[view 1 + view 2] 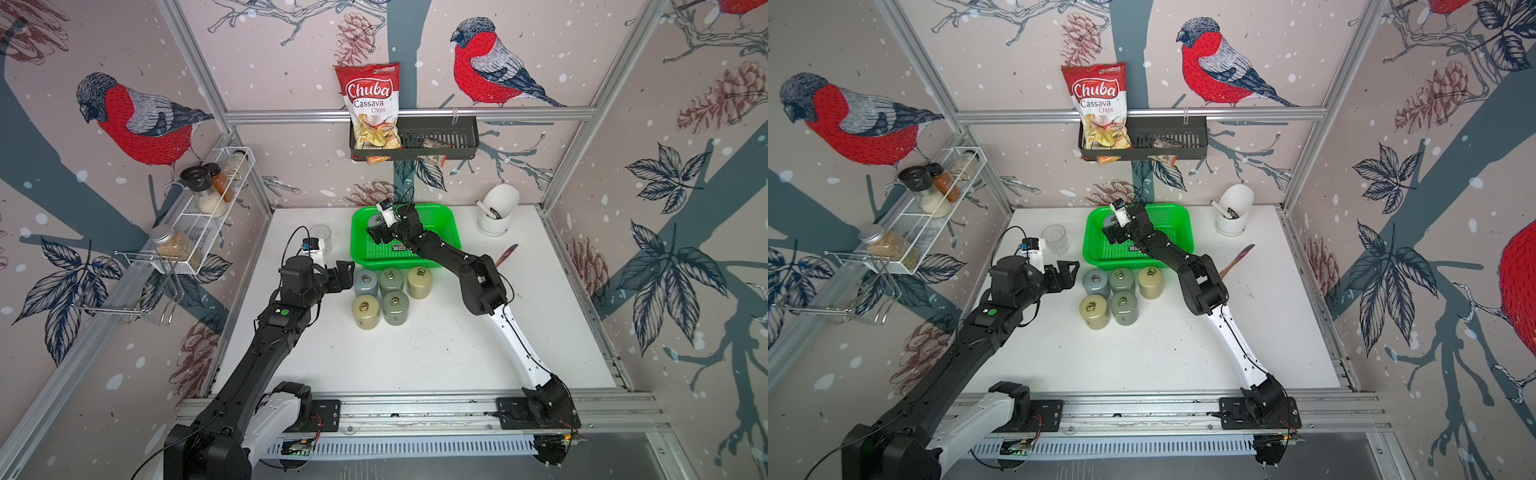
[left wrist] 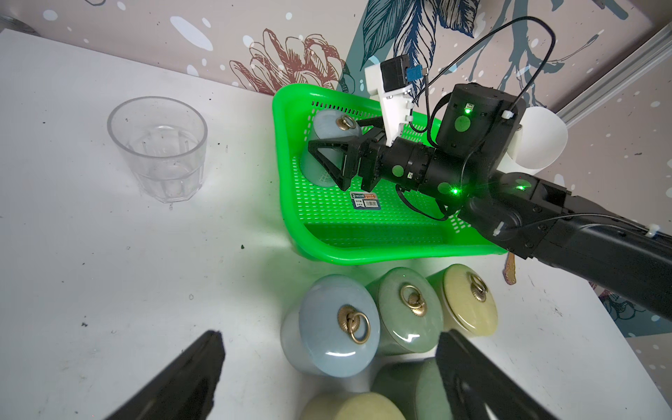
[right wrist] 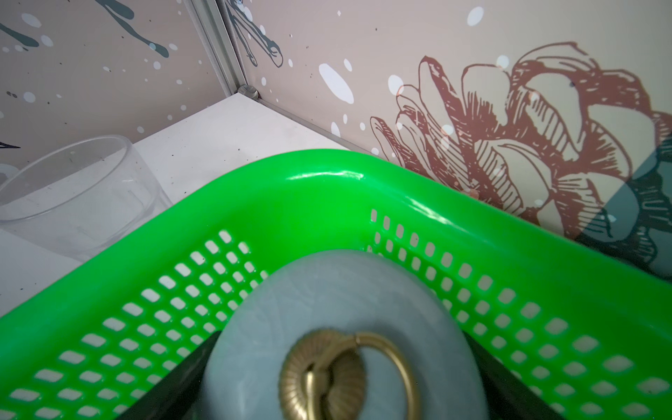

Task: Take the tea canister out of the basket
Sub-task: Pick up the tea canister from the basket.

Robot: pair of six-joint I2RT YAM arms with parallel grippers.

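Note:
A pale blue-grey tea canister (image 1: 376, 221) (image 1: 1112, 220) (image 2: 327, 127) (image 3: 327, 291) with a brass ring on its lid stands upright in the far left corner of the bright green basket (image 1: 361, 262) (image 1: 1096, 259) (image 2: 363, 256) (image 3: 327, 182). My right gripper (image 1: 376, 232) (image 1: 1112, 233) (image 2: 327, 140) (image 3: 342, 363) reaches into the basket, its black fingers (image 3: 192, 367) open on both sides of the canister. My left gripper (image 1: 347, 276) (image 1: 1069, 272) (image 2: 331, 338) is held open above the table, in front of the basket, beside a group of canisters.
Several lidded canisters (image 1: 390, 291) (image 2: 400, 312) stand on the table just in front of the basket. A clear glass (image 1: 322, 237) (image 2: 160, 149) is left of the basket. A white cup (image 1: 498, 208) and a wooden utensil (image 1: 507, 253) lie to the right. Wall racks (image 1: 436, 137) hang behind.

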